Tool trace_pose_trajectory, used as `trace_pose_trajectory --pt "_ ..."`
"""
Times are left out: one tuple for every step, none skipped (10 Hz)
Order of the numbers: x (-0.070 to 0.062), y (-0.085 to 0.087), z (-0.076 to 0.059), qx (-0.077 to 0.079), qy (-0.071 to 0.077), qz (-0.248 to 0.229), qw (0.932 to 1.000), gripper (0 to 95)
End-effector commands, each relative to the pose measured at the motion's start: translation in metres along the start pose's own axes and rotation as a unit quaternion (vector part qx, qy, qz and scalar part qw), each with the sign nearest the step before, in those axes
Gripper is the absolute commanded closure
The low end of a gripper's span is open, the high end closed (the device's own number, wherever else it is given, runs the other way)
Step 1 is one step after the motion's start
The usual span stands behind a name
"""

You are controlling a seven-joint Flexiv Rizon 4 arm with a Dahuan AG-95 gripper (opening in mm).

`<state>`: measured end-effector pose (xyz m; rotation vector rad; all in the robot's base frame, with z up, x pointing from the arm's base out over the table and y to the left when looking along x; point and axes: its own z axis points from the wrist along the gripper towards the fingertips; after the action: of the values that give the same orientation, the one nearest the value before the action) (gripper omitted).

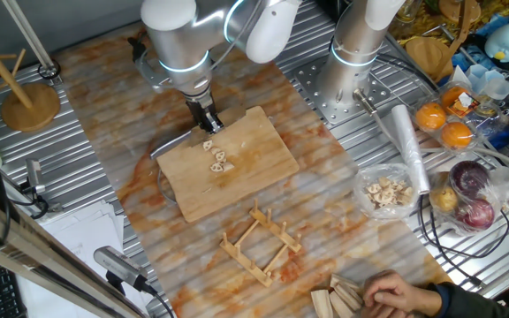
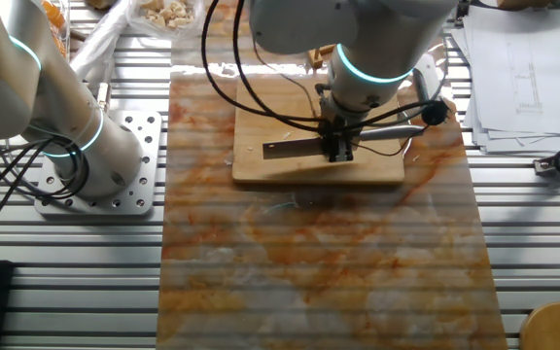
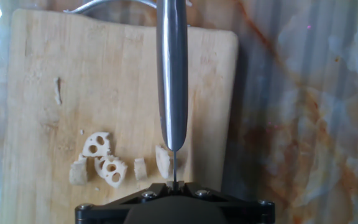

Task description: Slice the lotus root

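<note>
Several pale lotus root slices with small holes [image 3: 104,160] lie on the wooden cutting board [image 3: 117,74], and show in one fixed view too [image 1: 217,157]. My gripper [image 3: 174,185] is shut on a knife [image 3: 171,74] whose steel blade runs away from the hand over the board, edge down beside a small root piece [image 3: 162,160]. In one fixed view the gripper [image 1: 207,119] stands at the board's far edge, just behind the slices. In the other fixed view the gripper [image 2: 340,146] holds the knife [image 2: 295,148] across the board [image 2: 261,170].
A wooden rack [image 1: 259,243] lies in front of the board. A clear bag of pale chips [image 1: 387,190], a plastic roll [image 1: 411,146], oranges [image 1: 444,124] and red onions [image 1: 471,194] sit at the right. A person's hand [image 1: 400,291] holds wooden blocks [image 1: 338,296]. A second arm's base [image 1: 352,75] stands behind.
</note>
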<state>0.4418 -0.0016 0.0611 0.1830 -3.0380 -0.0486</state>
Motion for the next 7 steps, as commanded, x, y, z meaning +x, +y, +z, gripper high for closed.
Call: trace_pose_trajectory --pt "0.0001 0.0008 -0.0013 -0.002 0.001 0.001 1.0000 95.0" --pt "-0.0002 0.0013 -0.0012 -0.003 0.001 0.002 1.0000 95.0" --pt "-0.0007 0.0023 -0.0008 -0.003 0.001 0.004 1.0000 95.0" --pt "-0.0013 0.0039 0.0004 -0.003 0.001 0.004 1.0000 95.0" --pt "-0.0017 0.0048 0.0010 -0.002 0.001 0.005 1.0000 95.0" --pt "-0.0019 0.0050 0.0011 -0.002 0.001 0.005 1.0000 95.0" --pt "-0.0019 0.0050 0.0011 -0.002 0.001 0.004 1.0000 95.0"
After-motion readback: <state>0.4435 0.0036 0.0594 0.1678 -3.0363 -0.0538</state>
